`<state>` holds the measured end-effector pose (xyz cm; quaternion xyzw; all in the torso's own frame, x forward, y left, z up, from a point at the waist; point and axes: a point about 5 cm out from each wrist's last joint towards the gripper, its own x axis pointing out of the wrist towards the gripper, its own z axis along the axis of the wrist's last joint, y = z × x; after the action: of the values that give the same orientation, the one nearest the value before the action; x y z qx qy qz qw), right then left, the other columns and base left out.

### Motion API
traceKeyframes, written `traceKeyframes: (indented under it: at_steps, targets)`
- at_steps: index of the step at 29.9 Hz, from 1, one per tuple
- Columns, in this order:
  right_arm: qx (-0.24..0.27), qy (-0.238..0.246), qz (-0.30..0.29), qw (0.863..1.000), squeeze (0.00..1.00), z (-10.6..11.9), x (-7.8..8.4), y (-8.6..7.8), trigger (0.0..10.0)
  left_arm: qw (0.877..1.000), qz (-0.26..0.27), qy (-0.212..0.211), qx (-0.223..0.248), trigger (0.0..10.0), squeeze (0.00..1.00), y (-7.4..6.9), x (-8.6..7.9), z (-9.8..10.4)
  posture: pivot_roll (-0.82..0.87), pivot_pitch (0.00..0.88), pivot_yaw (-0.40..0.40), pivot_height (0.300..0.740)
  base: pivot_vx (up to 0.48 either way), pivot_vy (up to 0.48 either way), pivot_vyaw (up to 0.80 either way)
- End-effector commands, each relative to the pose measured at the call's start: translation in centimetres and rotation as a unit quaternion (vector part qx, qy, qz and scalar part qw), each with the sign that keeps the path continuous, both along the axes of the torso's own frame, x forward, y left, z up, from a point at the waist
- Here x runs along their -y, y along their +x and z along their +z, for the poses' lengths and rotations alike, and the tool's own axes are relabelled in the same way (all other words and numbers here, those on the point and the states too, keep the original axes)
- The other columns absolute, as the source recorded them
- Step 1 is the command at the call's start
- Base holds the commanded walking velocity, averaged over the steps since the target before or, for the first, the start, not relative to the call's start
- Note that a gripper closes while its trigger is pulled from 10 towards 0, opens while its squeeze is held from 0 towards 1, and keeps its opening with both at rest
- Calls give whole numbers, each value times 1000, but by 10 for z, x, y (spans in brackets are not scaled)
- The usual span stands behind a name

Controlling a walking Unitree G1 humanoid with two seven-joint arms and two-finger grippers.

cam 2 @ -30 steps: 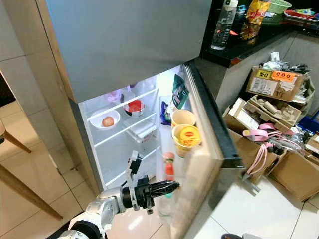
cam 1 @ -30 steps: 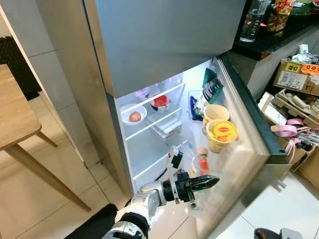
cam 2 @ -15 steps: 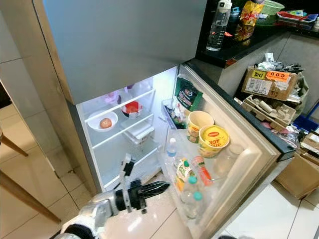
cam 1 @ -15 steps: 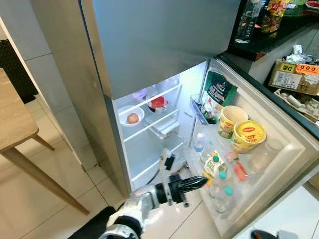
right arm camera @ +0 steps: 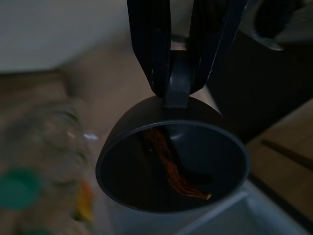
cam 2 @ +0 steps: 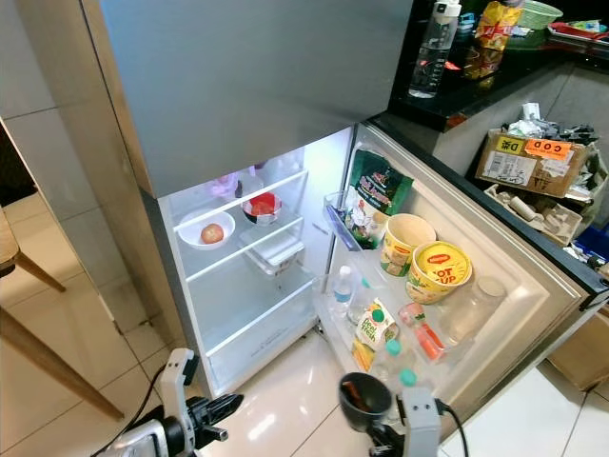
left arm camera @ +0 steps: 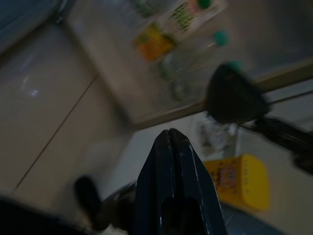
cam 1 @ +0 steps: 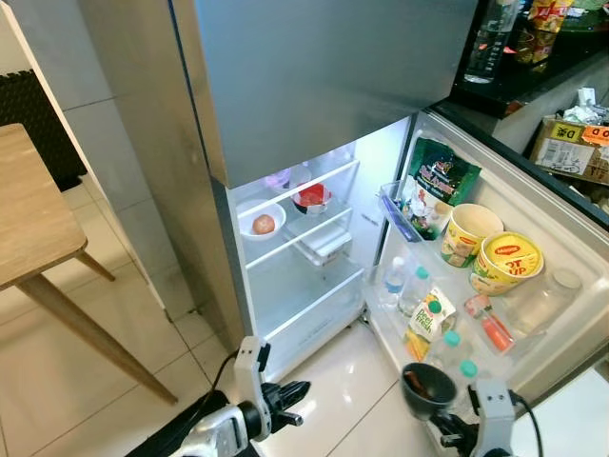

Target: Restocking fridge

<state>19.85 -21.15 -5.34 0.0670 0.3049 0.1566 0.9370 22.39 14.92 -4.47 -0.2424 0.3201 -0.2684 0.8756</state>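
Left eye view: the fridge [cam 1: 314, 124] stands with its lower door [cam 1: 533, 286] swung wide. A white bowl holding an apple [cam 1: 262, 223] and a red bowl [cam 1: 311, 197] sit on the upper shelf. The door racks carry two noodle cups [cam 1: 493, 255], a green snack bag [cam 1: 436, 181], a juice carton [cam 1: 427, 322] and water bottles [cam 1: 404, 286]. Low at the floor, the left claw [cam 1: 290, 395] points toward the fridge, and the right arm holds up a dark cup [cam 1: 424, 387] just in front of the door's bottom rack.

Left wrist view: the left claw [left arm camera: 171, 142] is clenched on nothing, fingers pressed together, the dark cup [left arm camera: 234, 100] well ahead of it.

Right wrist view: the right claw [right arm camera: 181, 73] grips the dark cup [right arm camera: 173, 166] by its handle; a reddish-brown strip lies inside
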Motion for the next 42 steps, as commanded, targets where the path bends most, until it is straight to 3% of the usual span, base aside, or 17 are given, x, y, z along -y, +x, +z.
traceKeyframes:
  at_steps: [1,2,3,5,8,10,12,14,16,19,26,30,35,42]
  targets:
    - [36,-4,25,999,0,10,-3,13,10000,999,20,29,-28,10000,0,-12,-12,-9,-89,0,-24,740,0,0,0]
    - [75,-32,25,996,0,24,-2,33,10000,996,47,59,-57,10000,0,-26,-22,-19,-88,0,-25,740,0,0,0]
    - [75,-32,25,996,0,24,-2,33,10000,996,47,59,-57,10000,0,-26,-22,-19,-88,0,-25,740,0,0,0]
    - [136,-86,-19,987,0,49,9,63,10000,987,79,103,-100,10000,0,-48,-35,-32,-88,0,-25,740,0,0,0]
    - [156,-113,-47,980,0,58,17,72,10000,983,87,116,-115,10000,0,-56,-38,-37,-88,0,-25,740,0,0,0]
    - [181,-136,-89,970,0,72,31,82,10000,975,100,139,-145,10000,0,-71,-43,-44,-90,0,-32,740,0,0,0]
    - [187,-149,-100,966,0,77,37,85,10000,971,104,147,-156,10000,0,-78,-45,-47,-91,0,-32,740,0,0,0]
    - [187,-149,-100,966,0,77,37,85,10000,971,104,147,-156,10000,0,-78,-45,-47,-91,0,-32,740,0,0,0]
    - [193,-171,-125,958,0,83,47,87,10000,967,107,153,-171,10000,0,-88,-46,-51,-90,0,-32,740,0,0,0]
    - [191,-177,-149,954,0,85,56,86,10000,966,109,155,-176,10000,0,-91,-45,-52,-86,0,-32,740,0,0,0]
    - [172,-209,-181,945,0,83,73,79,10000,966,113,157,-174,10000,0,-89,-44,-52,-82,0,-33,740,0,0,0]
    - [156,-261,-254,918,0,89,110,65,10000,966,113,161,-169,10000,0,-85,-43,-51,-86,0,-30,740,0,0,0]
    - [146,-288,-291,900,0,94,131,56,10000,966,112,162,-169,10000,0,-85,-43,-51,-86,0,-30,740,0,0,0]
    - [146,-299,-320,887,0,99,144,50,10000,966,109,161,-171,10000,0,-87,-41,-52,-84,0,-30,740,0,0,0]
